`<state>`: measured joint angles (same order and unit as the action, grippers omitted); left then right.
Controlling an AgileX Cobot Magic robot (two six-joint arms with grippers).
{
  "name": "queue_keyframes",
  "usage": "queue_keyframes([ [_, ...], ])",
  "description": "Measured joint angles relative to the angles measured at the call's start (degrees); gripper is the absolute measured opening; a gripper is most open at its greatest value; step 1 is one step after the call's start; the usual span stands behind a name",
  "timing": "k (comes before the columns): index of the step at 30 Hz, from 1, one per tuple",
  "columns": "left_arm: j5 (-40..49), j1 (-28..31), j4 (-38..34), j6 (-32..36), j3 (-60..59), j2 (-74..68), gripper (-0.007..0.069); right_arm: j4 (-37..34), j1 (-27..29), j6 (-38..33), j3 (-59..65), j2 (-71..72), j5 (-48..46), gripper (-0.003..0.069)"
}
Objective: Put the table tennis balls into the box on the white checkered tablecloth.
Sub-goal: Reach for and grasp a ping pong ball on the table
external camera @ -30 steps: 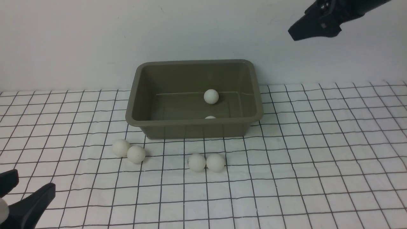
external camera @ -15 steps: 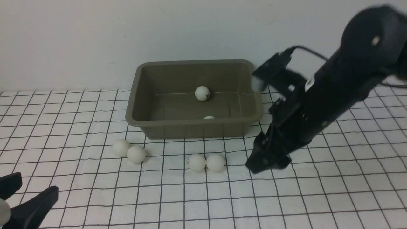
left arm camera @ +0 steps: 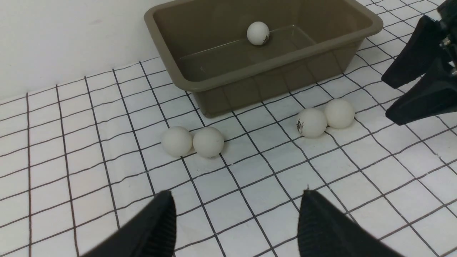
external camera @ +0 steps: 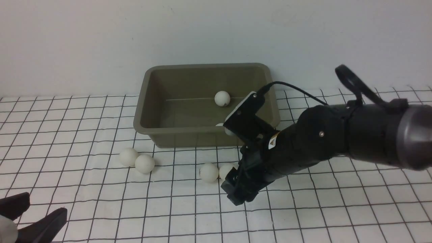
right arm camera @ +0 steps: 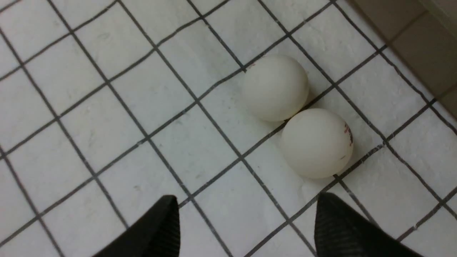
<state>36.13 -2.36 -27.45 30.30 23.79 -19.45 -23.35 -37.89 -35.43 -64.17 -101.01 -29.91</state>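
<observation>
Can count 4 small matte white plastic balls (external camera: 144, 164) on 1 white cloth with a thin black grid (external camera: 182, 202), lying in 2 touching pairs on the near side of 1 rectangular olive-brown plastic tub (external camera: 202, 137), and 2 more inside it. Can see 2 black grippers with jaws spread and empty: the left gripper (left arm camera: 237, 214) well apart from the balls, the right gripper (right arm camera: 246, 214) near 1 pair.

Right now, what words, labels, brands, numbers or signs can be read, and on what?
No legible words or numbers.
Yellow-and-white label on the right arm: too small to read.
Dark print on a ball outside the box: too small.
Mark on the ball inside: too small.
</observation>
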Motion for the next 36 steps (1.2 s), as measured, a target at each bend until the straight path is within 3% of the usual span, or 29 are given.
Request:
queue_keyframes([
  [13,1.2,0.0,0.0,0.0,0.0,0.0,0.0415,3.6,0.0,-0.3,-0.2,-4.5,7.9,0.0442],
  [27,1.6,0.0,0.0,0.0,0.0,0.0,0.0415,4.8,0.0,-0.2,-7.7,-11.4,6.3,0.0442],
  [36,1.6,0.0,0.0,0.0,0.0,0.0,0.0415,13.8,2.2,5.0,-8.0,-12.9,2.4,0.0442],
])
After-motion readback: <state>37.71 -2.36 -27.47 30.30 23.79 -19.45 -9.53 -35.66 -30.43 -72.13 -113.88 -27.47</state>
